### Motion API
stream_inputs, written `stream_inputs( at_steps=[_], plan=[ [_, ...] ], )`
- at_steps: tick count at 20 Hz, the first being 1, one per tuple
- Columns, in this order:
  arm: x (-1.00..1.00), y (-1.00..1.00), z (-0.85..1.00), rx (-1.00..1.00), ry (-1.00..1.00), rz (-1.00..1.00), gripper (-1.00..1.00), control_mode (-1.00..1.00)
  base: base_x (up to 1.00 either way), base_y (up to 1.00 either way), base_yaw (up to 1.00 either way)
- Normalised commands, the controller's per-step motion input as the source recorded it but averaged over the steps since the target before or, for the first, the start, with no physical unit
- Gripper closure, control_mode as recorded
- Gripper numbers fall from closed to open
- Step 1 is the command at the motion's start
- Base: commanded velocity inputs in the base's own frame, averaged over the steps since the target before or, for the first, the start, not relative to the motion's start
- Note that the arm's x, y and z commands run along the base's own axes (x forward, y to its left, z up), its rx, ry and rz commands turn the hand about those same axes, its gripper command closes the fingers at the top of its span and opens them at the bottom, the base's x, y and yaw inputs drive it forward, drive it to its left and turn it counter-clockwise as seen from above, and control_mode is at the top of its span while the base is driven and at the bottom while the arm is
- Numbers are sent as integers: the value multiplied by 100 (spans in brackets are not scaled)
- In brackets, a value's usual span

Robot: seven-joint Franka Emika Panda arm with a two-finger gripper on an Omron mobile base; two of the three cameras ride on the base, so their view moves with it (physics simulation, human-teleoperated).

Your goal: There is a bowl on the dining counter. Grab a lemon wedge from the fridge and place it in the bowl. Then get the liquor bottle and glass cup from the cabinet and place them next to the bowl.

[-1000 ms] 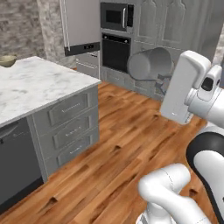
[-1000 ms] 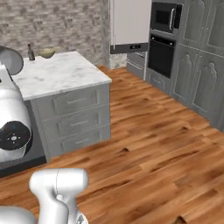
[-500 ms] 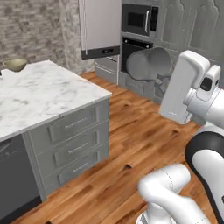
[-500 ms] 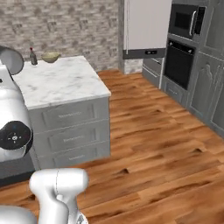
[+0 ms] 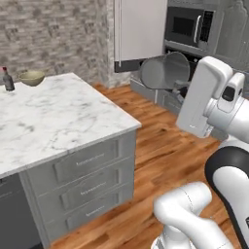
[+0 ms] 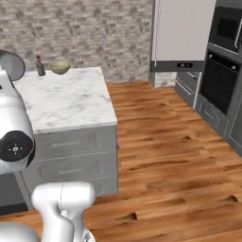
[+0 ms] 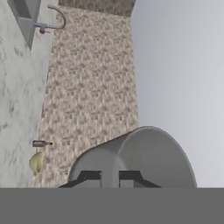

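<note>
Room: grey stone-brick back wall [image 6: 85, 33], wood plank floor [image 6: 170, 156], dark built-in wall oven [image 6: 218, 80] w/ microwave [image 5: 187, 26] above it, at approx 2 o'clock in your right base view.
Counter: white marble dining counter [image 5: 53, 121] on grey drawer fronts, approx 9 o'clock in left base view, 10 o'clock in right base view.
Bowl: small yellowish-tan round bowl [image 5: 32, 78] sits at the counter's far end, near the wall; seen also in right base view [image 6: 60, 67] and hand view [image 7: 36, 162], where it only looks sideways at approx 8 o'clock. Can't tell if there's anything in it, too small.
Bottle: small dark liquor bottle w/ red cap [image 5: 7, 80] stands upright on the counter just beside the bowl, on its left in both base views [image 6: 40, 66]; in hand view [image 7: 41, 143] it's right above the bowl.
Cup: big grey glass cup [image 5: 164, 70] held up in the air at 1 o'clock in left base view, well apart from the counter, mouth tipped sideways. In hand view [image 7: 144, 157] it looms right in front of the fingers.
Pincer: two-finger gripper [image 7: 110, 177] clamped tight on the cup's rim, you see both dark tips pinching the wall.
Sink: basin [image 7: 26, 17] w/ curved tap [image 7: 54, 19] at 11 o'clock in hand view.
</note>
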Motion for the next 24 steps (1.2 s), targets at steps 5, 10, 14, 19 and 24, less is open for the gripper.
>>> stream_inputs(
  at_steps=[5,10,14,19,24],
  plan=[
    [0,0,0,0,0,0,100,100,91,-67,28],
    [0,0,0,0,0,0,100,100,76,-80,24],
    [0,0,0,0,0,0,100,100,75,-74,27],
    [0,0,0,0,0,0,100,100,74,-63,35],
    [0,0,0,0,0,0,100,100,60,-59,41]
  ],
)
